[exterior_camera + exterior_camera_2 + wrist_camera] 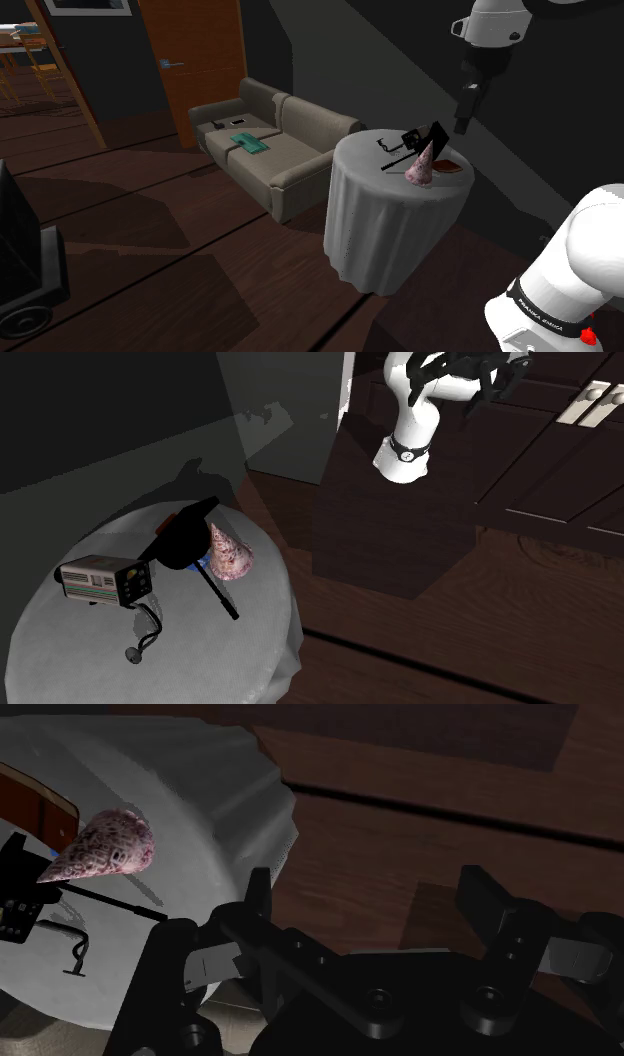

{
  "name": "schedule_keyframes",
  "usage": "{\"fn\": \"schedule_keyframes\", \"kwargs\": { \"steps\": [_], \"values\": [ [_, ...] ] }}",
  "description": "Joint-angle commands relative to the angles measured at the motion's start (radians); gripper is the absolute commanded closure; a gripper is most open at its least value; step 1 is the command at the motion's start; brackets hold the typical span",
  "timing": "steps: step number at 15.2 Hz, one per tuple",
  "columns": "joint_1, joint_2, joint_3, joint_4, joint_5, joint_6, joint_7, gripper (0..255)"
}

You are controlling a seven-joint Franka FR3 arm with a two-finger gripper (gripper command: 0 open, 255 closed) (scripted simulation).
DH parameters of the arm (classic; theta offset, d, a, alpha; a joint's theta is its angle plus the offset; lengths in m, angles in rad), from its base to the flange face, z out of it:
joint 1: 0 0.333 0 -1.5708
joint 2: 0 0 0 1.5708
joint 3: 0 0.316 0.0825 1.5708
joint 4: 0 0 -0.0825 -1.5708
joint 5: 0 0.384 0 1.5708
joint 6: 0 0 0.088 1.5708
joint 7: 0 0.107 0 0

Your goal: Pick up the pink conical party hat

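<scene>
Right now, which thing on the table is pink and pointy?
The party hat, a speckled pink cone standing tip up on the round table. The black gadget beside it and the pale striped box are neither.

party hat (420, 166) 1 | cloth-draped round table (385, 235) 1 | sofa (285, 150) 1 | door (200, 60) 1 | boxy device (98, 582) 1 | gripper (370, 886) 1 | fingers (258, 896) 2
</scene>
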Motion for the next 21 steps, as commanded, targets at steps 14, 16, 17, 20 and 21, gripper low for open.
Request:
{"fn": "schedule_keyframes", "kwargs": {
  "steps": [14,16,17,20,21],
  "values": [
    [-0.034,0.16,-0.274,-0.098,-0.281,0.273,-0.432,0],
    [-0.038,0.209,-0.316,-0.091,-0.317,0.325,-0.493,0],
    [-0.04,0.236,-0.336,-0.085,-0.333,0.351,-0.523,0],
    [-0.041,0.325,-0.397,-0.059,-0.376,0.431,-0.613,0],
    [-0.041,0.358,-0.416,-0.047,-0.387,0.458,-0.643,0]
  ]
}}
